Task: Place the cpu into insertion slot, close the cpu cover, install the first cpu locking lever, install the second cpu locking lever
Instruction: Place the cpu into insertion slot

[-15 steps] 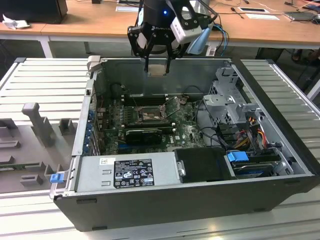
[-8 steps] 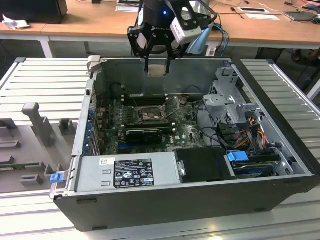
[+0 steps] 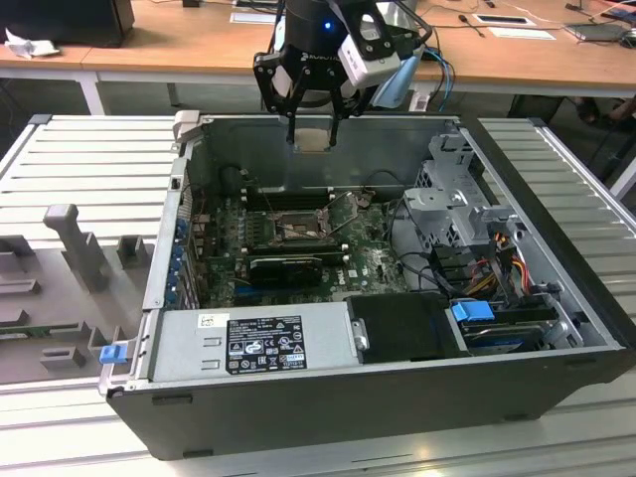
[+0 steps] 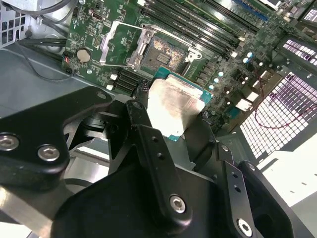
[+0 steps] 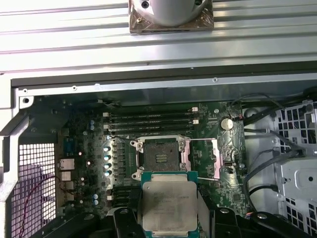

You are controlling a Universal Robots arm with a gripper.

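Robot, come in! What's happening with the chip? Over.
Copy: gripper shut on the cpu, above the case. Insertion slot empty, cpu cover open. Cpu over the slot.

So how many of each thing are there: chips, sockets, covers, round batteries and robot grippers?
gripper: 1
cpu, held in the gripper: 1
insertion slot, empty: 1
cpu cover, flipped open: 1
round battery: 1
Total: 5
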